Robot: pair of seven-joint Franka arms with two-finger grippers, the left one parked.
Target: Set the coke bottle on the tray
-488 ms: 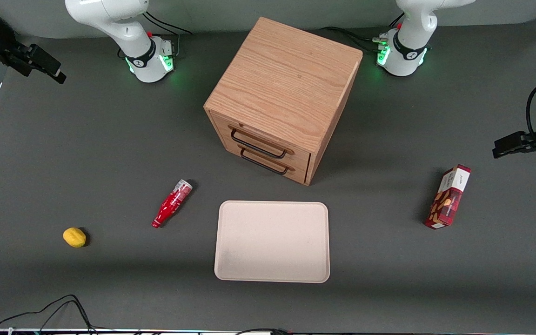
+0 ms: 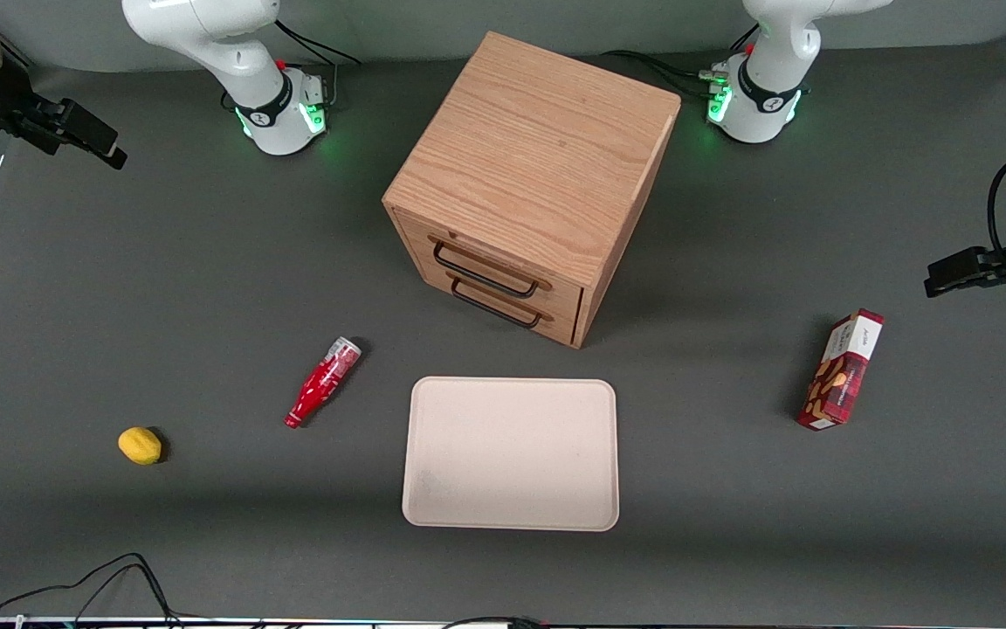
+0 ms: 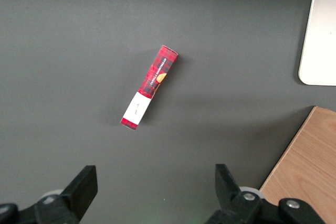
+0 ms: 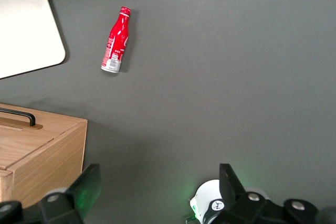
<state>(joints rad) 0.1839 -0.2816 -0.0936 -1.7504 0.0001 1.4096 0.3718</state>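
The coke bottle (image 2: 321, 383) lies on its side on the grey table beside the tray (image 2: 512, 452), cap end nearer the front camera. It also shows in the right wrist view (image 4: 116, 40), as does a corner of the tray (image 4: 26, 30). My right gripper (image 2: 88, 140) hangs high over the working arm's end of the table, well away from the bottle and farther from the front camera than it. In the right wrist view the gripper (image 4: 157, 187) is open and empty, with bare table between its fingers.
A wooden two-drawer cabinet (image 2: 529, 183) stands mid-table, farther from the front camera than the tray. A yellow lemon (image 2: 140, 445) lies toward the working arm's end. A red snack box (image 2: 841, 369) lies toward the parked arm's end.
My right gripper has shifted slightly at the working arm's end of the table. The bottle, tray and other things have not moved.
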